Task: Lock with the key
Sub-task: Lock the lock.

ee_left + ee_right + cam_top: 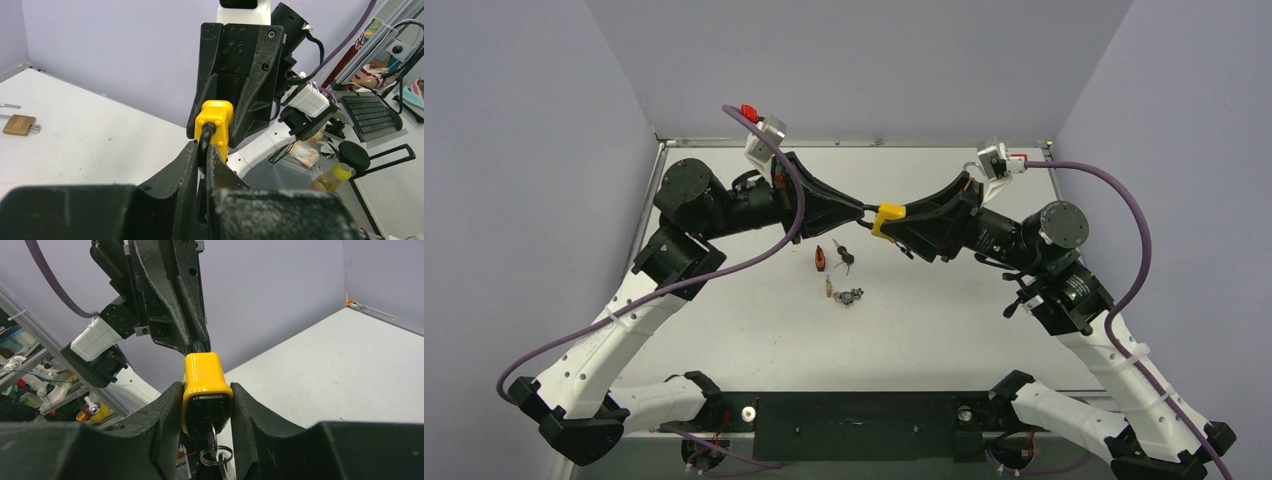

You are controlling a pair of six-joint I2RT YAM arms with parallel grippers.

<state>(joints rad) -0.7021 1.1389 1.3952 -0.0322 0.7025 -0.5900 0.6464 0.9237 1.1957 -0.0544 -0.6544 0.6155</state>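
Right gripper (pixel 206 390) is found clamped on the body of the yellow padlock (pixel 205 372), in mid-air at the centre of the top view, and the left gripper (pixel 202 150) is pinched shut on its dark shackle (pixel 205 137). A key (pixel 212 437) is seen in the keyway, lower centre of the right wrist view, so insertion is judged done, while closing the shackle and turning the key are judged outstanding. A brass padlock (pixel 19 125) and loose keys (pixel 845 257) are noted on the table (pixel 944 330), close together; with both grippers occupied, none is free for the key.
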